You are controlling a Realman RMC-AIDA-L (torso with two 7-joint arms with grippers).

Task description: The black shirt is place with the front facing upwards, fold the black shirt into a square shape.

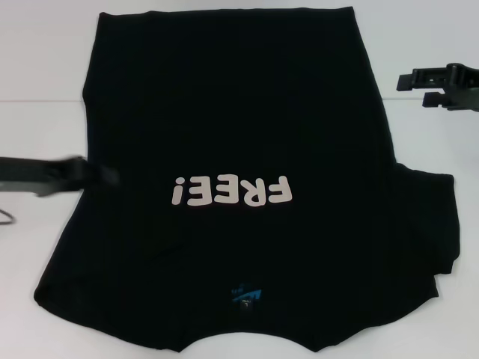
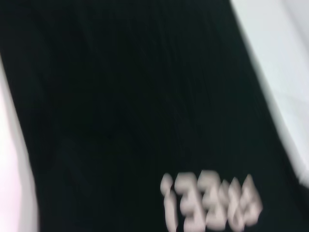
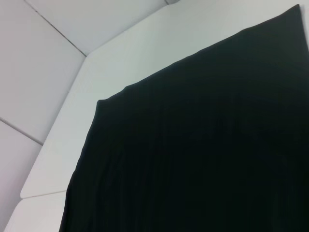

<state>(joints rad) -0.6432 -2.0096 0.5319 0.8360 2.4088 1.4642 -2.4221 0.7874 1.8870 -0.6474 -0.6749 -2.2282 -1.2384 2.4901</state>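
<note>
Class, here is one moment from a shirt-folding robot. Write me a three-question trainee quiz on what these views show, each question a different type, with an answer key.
1. True or false: the black shirt lies with its white "FREE!" lettering facing up.
2. Which gripper is at the shirt's edge? A) left gripper B) right gripper
3. Fill in: the blue neck label sits at the shirt's end ______ the robot.

Key
1. True.
2. A; the right gripper is over the white table, apart from the shirt.
3. Nearest.
</note>
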